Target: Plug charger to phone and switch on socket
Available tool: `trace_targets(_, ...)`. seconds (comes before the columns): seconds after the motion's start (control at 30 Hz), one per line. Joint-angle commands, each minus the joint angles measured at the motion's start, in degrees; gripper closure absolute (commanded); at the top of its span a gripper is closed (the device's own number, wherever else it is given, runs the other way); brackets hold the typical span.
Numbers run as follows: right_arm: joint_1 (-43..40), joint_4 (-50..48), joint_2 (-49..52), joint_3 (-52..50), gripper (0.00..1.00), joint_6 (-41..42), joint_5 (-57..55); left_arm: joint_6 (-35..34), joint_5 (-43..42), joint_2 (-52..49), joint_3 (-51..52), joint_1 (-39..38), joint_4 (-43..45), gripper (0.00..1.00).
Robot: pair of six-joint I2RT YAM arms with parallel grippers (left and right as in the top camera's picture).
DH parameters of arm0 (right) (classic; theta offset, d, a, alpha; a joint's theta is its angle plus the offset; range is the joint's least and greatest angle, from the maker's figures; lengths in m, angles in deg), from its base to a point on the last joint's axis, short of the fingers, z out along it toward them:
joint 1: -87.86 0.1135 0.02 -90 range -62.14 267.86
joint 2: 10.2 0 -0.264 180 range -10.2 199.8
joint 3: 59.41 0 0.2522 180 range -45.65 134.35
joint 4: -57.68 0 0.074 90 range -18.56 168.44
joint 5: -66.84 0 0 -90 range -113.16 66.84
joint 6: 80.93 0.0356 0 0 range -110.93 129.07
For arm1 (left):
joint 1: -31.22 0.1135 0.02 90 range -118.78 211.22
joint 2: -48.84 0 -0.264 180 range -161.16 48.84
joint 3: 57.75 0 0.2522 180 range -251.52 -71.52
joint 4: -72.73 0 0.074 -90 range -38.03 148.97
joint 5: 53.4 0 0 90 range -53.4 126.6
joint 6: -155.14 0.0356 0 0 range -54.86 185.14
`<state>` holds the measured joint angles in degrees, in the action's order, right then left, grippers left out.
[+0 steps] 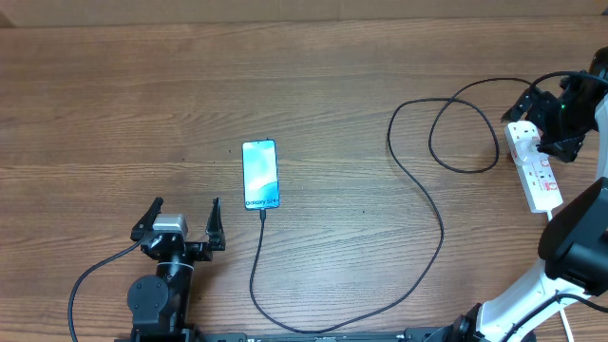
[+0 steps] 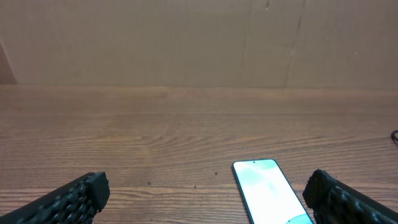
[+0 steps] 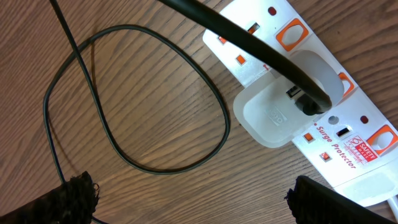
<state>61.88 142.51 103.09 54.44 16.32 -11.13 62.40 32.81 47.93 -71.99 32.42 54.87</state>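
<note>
The phone [image 1: 260, 175] lies screen up and lit at the table's centre left; it also shows in the left wrist view [image 2: 270, 190]. The charger's thin black cable [image 1: 432, 204] runs from the phone's near short edge, loops across the table and ends at a white adapter [image 3: 273, 112] seated in the socket, a white power strip [image 1: 543, 182] with red-orange switches [image 3: 291, 34]. My left gripper [image 1: 185, 223] is open and empty, near and left of the phone. My right gripper [image 1: 543, 128] is open and empty, hovering over the strip's far end.
A loop of the cable [image 3: 155, 99] lies on the wood just left of the strip [image 3: 348, 155]. My right arm's base [image 1: 579, 237] stands at the table's near edge. The table's far edge [image 2: 199, 87] meets a brown wall.
</note>
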Motion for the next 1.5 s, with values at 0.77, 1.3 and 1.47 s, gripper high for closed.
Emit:
trace_targets(0.77,6.4,-0.3,-24.3,1.1,0.0,-0.5,0.1,1.3,0.8,0.7,0.2,-0.1,-0.2,0.0)
trace_targets(1.3,21.1,-1.0,-29.1,-3.3,0.0,-4.0,-4.3,1.3,0.8,0.7,0.2,-0.1,-0.2,0.0)
trace_targets(1.47,23.4,-8.8,-29.1,-13.1,0.0,-4.6,-3.1,1.3,0.8,0.7,0.2,-0.1,-0.2,0.0)
